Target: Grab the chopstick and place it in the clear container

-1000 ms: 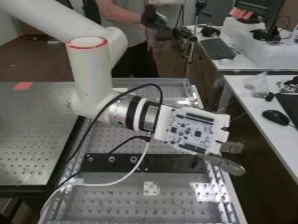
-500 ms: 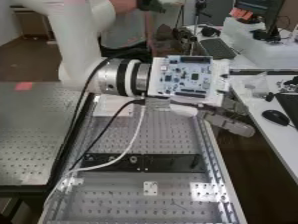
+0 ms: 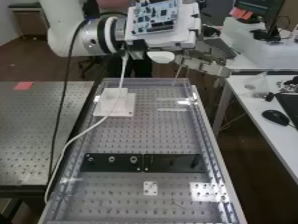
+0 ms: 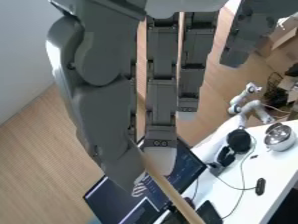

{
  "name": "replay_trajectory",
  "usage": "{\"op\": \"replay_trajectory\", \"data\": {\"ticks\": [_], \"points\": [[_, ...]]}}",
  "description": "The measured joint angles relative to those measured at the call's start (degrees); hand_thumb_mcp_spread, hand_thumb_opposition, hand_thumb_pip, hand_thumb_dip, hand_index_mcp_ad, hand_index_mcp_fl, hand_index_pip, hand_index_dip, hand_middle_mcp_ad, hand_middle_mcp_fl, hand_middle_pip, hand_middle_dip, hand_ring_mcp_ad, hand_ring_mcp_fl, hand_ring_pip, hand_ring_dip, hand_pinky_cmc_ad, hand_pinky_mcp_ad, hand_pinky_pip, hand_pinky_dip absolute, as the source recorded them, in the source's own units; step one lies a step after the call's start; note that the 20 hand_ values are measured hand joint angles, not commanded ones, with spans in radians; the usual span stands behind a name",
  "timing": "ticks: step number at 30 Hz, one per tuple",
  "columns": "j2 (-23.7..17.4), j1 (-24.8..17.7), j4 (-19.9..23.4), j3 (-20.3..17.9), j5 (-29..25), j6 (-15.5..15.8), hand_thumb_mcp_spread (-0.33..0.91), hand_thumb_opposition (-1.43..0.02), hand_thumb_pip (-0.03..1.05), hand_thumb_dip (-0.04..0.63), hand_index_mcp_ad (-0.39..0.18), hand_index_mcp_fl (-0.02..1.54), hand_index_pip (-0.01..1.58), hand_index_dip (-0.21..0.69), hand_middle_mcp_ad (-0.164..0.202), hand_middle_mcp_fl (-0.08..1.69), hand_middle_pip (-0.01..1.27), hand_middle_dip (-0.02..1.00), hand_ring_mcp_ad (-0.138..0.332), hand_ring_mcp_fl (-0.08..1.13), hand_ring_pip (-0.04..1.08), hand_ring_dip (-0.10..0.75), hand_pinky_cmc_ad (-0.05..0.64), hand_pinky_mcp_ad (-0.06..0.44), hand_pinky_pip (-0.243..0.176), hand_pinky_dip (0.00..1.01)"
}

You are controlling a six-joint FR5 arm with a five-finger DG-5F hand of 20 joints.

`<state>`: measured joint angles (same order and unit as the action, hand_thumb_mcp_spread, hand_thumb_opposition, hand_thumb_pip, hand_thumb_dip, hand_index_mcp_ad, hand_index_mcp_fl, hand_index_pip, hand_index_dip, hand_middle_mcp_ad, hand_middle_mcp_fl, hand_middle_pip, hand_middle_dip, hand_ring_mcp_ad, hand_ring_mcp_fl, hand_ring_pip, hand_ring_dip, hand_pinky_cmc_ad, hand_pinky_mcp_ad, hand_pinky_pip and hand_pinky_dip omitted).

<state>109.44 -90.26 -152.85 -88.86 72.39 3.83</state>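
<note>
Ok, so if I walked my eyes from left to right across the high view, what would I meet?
Red patch on the left table → white block → small white plate with holes → upright-looking chopstick → black computer mouse

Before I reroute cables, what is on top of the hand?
A blue circuit board sits on the white casing of the hand. What lies directly beneath the board is hidden.

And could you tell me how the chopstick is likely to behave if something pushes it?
The chopstick is probably stiff, being straight without visible sag. It looks thin, so likely light. Since the hand pinches it near the fingertips, its free end might swivel.
</note>
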Motion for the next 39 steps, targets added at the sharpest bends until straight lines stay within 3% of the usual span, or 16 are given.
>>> {"op": "replay_trajectory", "data": {"ticks": [9, 20, 26, 39], "points": [[-1.6, -9.6, 1.2, -1.5, -13.9, 2.1, 0.71, -1.09, 0.42, 0.281, -0.166, 1.35, 0.31, 0.340, 0.061, 1.35, 0.42, 0.51, 0.058, 0.63, 0.12, 0.494, 0.347, 0.265, -0.075, 0.16], [1.5, -20.3, 3.0, 1.2, -32.0, 4.4, 0.70, -1.09, 0.42, 0.281, -0.171, 1.35, 0.31, 0.340, 0.059, 1.35, 0.42, 0.50, 0.058, 0.63, 0.12, 0.496, 0.347, 0.265, -0.073, 0.16], [2.8, -23.8, 7.2, 0.8, -38.2, 7.6, 0.70, -1.09, 0.42, 0.281, -0.171, 1.35, 0.31, 0.340, 0.059, 1.35, 0.42, 0.50, 0.058, 0.63, 0.12, 0.494, 0.347, 0.265, -0.073, 0.16], [5.3, -27.6, 8.9, -0.5, -44.5, 6.5, 0.70, -1.09, 0.42, 0.281, -0.176, 1.35, 0.32, 0.328, 0.061, 1.35, 0.42, 0.50, 0.054, 0.65, 0.12, 0.494, 0.347, 0.265, -0.066, 0.16]]}}
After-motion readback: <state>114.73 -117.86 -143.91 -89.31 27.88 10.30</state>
